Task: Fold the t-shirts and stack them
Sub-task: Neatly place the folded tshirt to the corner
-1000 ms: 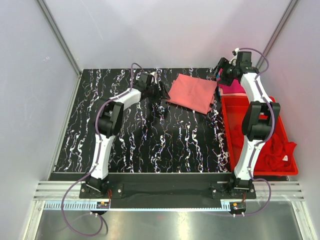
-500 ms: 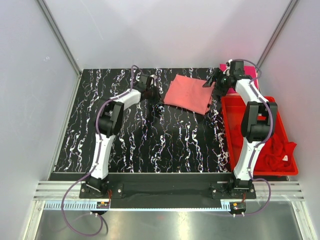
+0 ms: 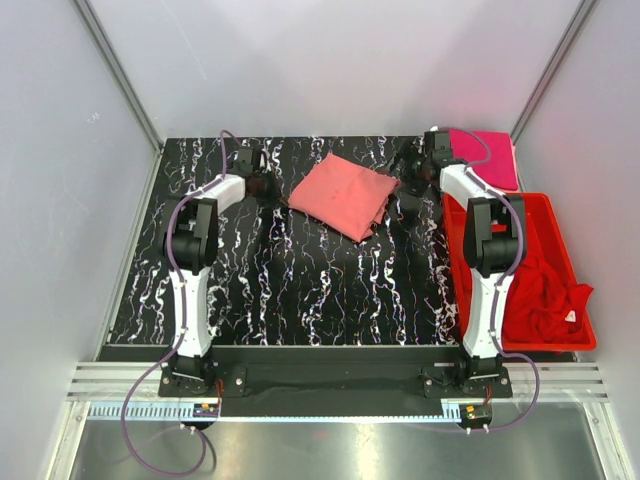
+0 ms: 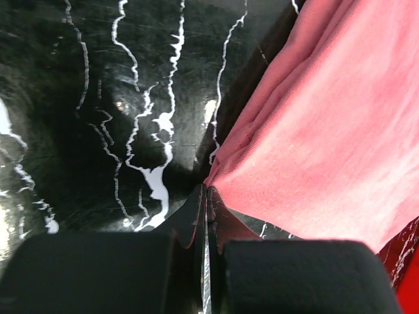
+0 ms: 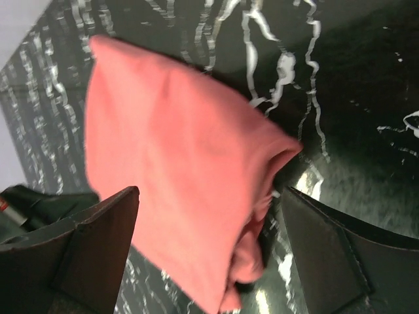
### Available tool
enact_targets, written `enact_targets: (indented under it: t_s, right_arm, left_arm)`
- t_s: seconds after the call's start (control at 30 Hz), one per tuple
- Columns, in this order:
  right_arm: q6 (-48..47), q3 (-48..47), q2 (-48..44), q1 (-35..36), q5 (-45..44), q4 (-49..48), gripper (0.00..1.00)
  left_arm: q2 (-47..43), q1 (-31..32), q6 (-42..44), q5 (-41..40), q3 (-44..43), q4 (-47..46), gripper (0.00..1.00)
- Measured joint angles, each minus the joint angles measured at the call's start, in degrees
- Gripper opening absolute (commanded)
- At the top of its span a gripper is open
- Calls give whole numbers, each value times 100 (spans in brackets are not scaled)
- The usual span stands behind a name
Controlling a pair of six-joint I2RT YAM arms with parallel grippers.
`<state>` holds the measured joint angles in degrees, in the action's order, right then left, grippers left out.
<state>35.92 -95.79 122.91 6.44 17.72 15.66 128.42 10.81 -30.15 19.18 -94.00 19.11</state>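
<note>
Salmon-pink t-shirt (image 3: 340,193): one, folded to a rough rectangle. It is laid flat on the far middle of the black marbled table (image 3: 300,290) and is turned at an angle to the table's edges.

Left gripper (image 4: 207,191): set low over the table at the shirt's left corner. Its jaws are closed tight. The corner of the cloth is drawn to a point and pinched between the tips, and the rest of the shirt is spread away to the right.

Right gripper (image 5: 209,196): placed at the shirt's opposite, right-hand end. Its fingers (image 5: 98,248) are spread wide, one to either side of the bunched folded edge, and nothing is gripped. Whether the cloth is touched cannot be told.

Magenta-pink t-shirt (image 3: 485,160): folded and laid at the far right corner of the table, just beyond the right gripper and apart from the salmon one.

Red t-shirt (image 3: 545,295): crumpled and unfolded, kept inside the red plastic bin (image 3: 535,212) at the table's right edge.
</note>
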Motion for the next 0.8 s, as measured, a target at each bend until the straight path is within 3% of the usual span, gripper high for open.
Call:
enact_targets:
  t_s: [0.17,0.43,0.8]
  right_arm:
    - [212,105,365,50,-179,-164,97]
    - [577,892,208,227,-516,-1176,100]
    - [680,1158,199,444,-664,-1851,100]
  left_arm:
    - [-2,-13,83,9,-2,15,0]
    - [-4,-13,127,33,-2,13,0]
    - [-35,-13,127,57,44,-2,0]
